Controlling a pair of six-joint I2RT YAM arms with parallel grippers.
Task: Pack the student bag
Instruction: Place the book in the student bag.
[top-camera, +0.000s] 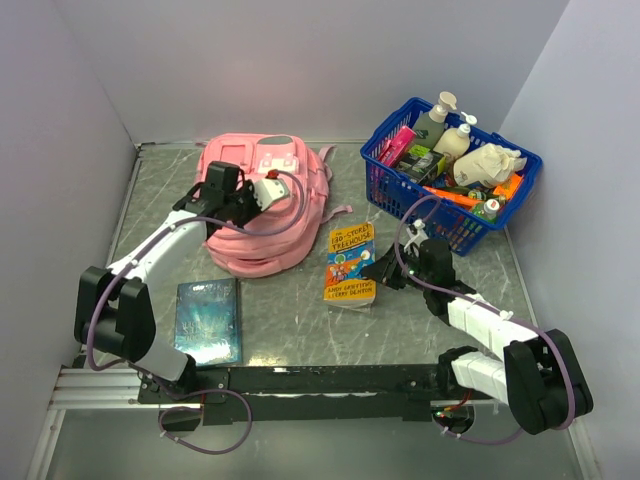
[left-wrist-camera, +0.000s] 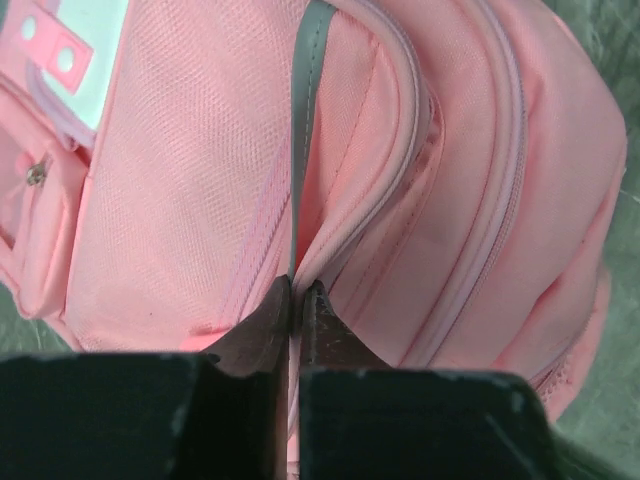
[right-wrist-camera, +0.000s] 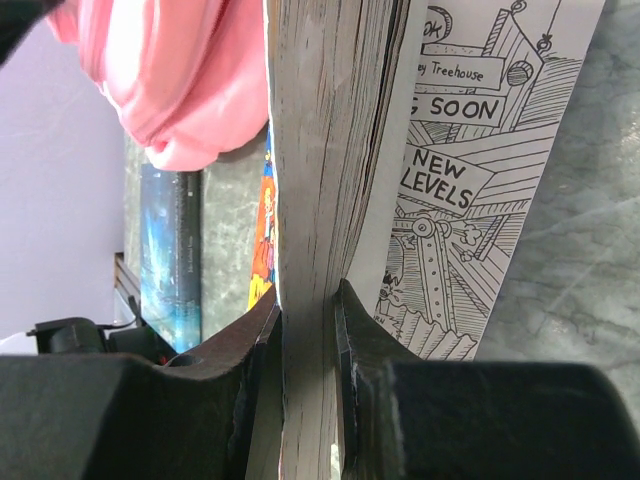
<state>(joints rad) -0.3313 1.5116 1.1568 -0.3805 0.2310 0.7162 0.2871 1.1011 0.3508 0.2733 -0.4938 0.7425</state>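
The pink student bag (top-camera: 262, 215) lies flat at the back left of the table. My left gripper (top-camera: 243, 208) rests on top of it. In the left wrist view the left gripper (left-wrist-camera: 298, 288) is shut on a thin grey strip (left-wrist-camera: 305, 120) running along the bag's (left-wrist-camera: 180, 180) pink fabric. A colourful Treehouse paperback (top-camera: 350, 262) is held up over mid-table. My right gripper (top-camera: 385, 271) is at its right edge. In the right wrist view the right gripper (right-wrist-camera: 308, 300) is shut on the book's page block (right-wrist-camera: 310, 150), and a loose illustrated page (right-wrist-camera: 470, 150) hangs open beside it.
A dark blue book (top-camera: 208, 320) lies at the front left and also shows in the right wrist view (right-wrist-camera: 165, 250). A blue plastic basket (top-camera: 395, 185) full of bottles and small items stands at the back right, close behind the right arm. Walls enclose the table.
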